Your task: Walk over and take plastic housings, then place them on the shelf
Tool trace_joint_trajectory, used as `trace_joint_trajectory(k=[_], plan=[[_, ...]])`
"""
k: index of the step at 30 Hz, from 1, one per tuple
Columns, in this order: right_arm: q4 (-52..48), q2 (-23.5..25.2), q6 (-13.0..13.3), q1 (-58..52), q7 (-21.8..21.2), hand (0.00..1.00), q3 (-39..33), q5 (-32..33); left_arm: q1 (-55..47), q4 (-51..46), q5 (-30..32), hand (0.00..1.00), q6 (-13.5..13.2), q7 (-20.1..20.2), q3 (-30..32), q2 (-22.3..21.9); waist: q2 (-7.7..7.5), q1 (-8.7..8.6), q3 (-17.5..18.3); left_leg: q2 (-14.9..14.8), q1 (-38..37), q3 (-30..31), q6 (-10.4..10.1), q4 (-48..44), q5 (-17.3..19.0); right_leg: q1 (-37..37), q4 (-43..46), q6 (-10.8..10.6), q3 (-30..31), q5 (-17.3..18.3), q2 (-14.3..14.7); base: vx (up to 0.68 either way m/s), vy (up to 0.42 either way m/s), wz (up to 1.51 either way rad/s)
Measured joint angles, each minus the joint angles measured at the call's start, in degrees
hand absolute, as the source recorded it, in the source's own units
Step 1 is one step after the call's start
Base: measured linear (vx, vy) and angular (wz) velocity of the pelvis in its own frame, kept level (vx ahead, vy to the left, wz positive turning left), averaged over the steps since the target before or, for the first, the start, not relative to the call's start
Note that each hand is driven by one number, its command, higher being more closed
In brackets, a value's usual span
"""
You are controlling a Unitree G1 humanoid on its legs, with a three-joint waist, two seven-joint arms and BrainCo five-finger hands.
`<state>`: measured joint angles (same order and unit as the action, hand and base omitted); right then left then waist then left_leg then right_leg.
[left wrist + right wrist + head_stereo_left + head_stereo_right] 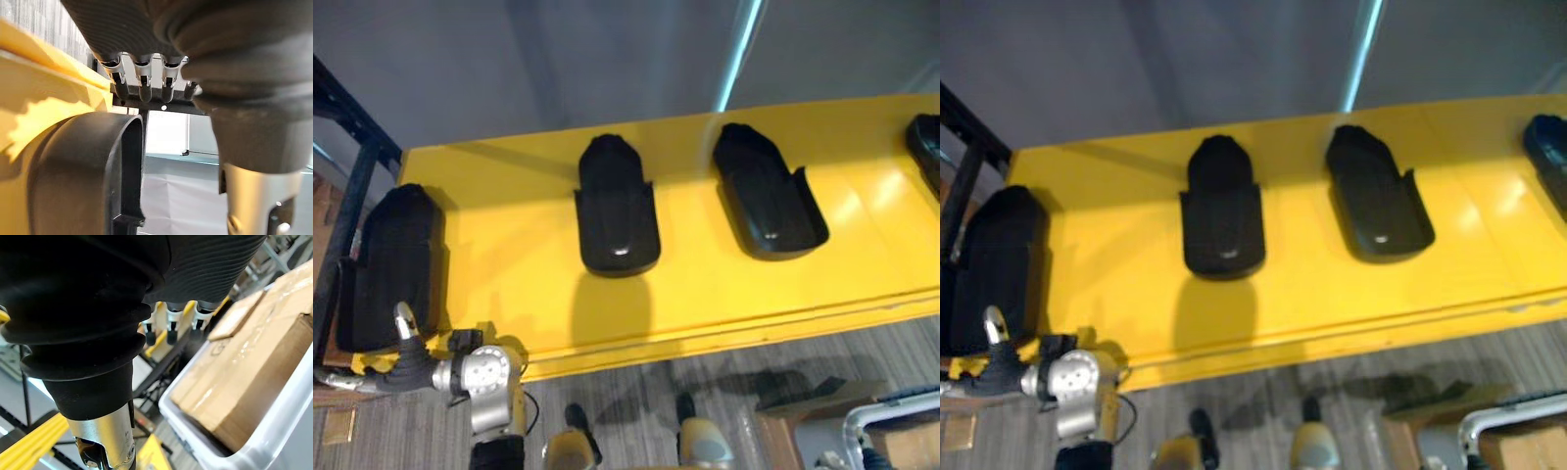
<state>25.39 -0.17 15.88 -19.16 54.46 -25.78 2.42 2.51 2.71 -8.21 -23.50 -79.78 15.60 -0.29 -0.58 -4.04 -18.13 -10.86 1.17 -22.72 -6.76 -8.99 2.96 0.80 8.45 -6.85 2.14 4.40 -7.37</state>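
Observation:
Several black plastic housings lie on the yellow shelf (529, 294): one at its left end (391, 255), one in the middle (617, 211), one right of it (769, 196), and one cut off at the right edge (925, 142). My left hand (408, 352) is at the near end of the leftmost housing (88, 166), thumb raised beside it. Its fingers (145, 90) point straight out to the left in front of the housing's near end and do not grip it. My right hand's fingers (168, 330) are relaxed and hold nothing, hanging low beside a white bin.
A black metal frame (352, 186) stands by the shelf's left end. A white bin (274, 431) holding cardboard boxes (254, 367) sits on the floor at the lower right (886, 416). A grey wall rises behind the shelf.

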Motion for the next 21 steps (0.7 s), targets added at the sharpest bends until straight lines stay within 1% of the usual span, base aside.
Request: trace_joint_trajectory(k=[5,7,8,10,11,13,15,17,21], plan=[[-0.01,-0.3,-0.07,-0.16,-0.74,0.0,0.05,-0.62,0.22,2.13,-0.99,0.0,-0.09,0.03,2.3,0.14,0.01,-0.06,-0.07,-0.32,0.05,-0.13,-0.08,-1.56,1.16,0.08,1.23,-0.03,0.31,1.11,0.01,-0.01,0.004,-0.03],[-0.2,-0.76,-0.16,-0.16,-0.78,0.0,0.11,-1.12,0.4,3.77,-1.22,0.0,-0.14,0.18,2.35,1.16,0.01,-0.07,-0.07,-0.38,-0.1,-0.17,-0.08,-1.85,1.51,0.24,2.19,-0.06,0.42,1.77,0.0,0.0,0.0,0.0],[-0.22,-1.1,-0.21,-0.14,-0.78,0.0,0.13,-1.13,0.53,4.21,-2.51,0.0,-0.14,0.39,2.36,1.8,0.03,-0.1,-0.09,-0.4,-0.08,-0.26,-0.11,-1.86,1.53,0.39,2.31,-0.03,0.5,1.9,0.01,0.0,-0.005,-0.07],[-0.4,-2.29,-0.58,-0.07,-0.83,0.0,0.14,-1.15,1.59,5.38,-3.53,0.0,-0.1,1.53,4.37,2.37,-0.03,0.09,-0.27,-0.41,-0.05,-1.22,-0.1,-1.84,1.52,1.3,2.82,-0.04,1.2,1.96,0.02,0.0,0.001,-0.13],[-0.9,-2.73,-0.73,-0.04,-0.83,0.0,0.13,-1.15,2.22,5.86,-4.76,0.0,-0.05,1.75,5.04,2.61,0.09,-0.03,-0.78,-0.4,-0.16,-1.3,-0.1,-1.96,1.54,1.25,2.92,-0.04,1.27,1.97,-0.01,0.0,0.006,-0.08],[-2.37,-3.05,-0.95,-0.07,-0.84,0.0,0.08,-1.17,2.93,6.1,-5.32,0.0,-0.05,1.85,6.43,3.04,0.27,-0.24,-1.78,-0.48,0.0,-1.33,-0.04,-2.61,1.77,1.3,3.09,-0.07,1.35,2.02,-0.05,0.0,0.005,-0.04],[-2.51,-3.43,-1.05,-0.04,-1.09,0.0,0.08,-1.33,3.87,7.29,-6.94,0.0,0.09,2.47,6.71,5.03,0.32,-0.32,-2.63,-0.48,-0.07,-1.33,-0.01,-2.9,1.93,1.43,3.76,-0.1,1.4,2.49,-0.1,0.0,0.0,0.0],[-2.55,-3.54,-1.09,0.17,-1.72,0.0,0.08,-1.46,4.75,8.2,-8.13,0.0,0.28,3.06,6.9,6.83,0.13,-0.32,-2.75,-0.48,-0.03,-1.34,-0.07,-3.24,2.19,1.72,4.56,-0.19,1.45,3.0,-0.14,0.0,0.0,0.0],[-2.99,-4.06,-1.11,0.36,-2.22,0.0,0.08,-1.57,5.42,8.69,-9.27,0.0,0.25,3.32,7.78,6.68,0.21,-0.51,-2.83,-0.38,-0.03,-1.48,0.0,-3.7,2.53,2.22,5.85,-0.23,1.68,3.67,-0.32,0.0,0.0,0.0]])
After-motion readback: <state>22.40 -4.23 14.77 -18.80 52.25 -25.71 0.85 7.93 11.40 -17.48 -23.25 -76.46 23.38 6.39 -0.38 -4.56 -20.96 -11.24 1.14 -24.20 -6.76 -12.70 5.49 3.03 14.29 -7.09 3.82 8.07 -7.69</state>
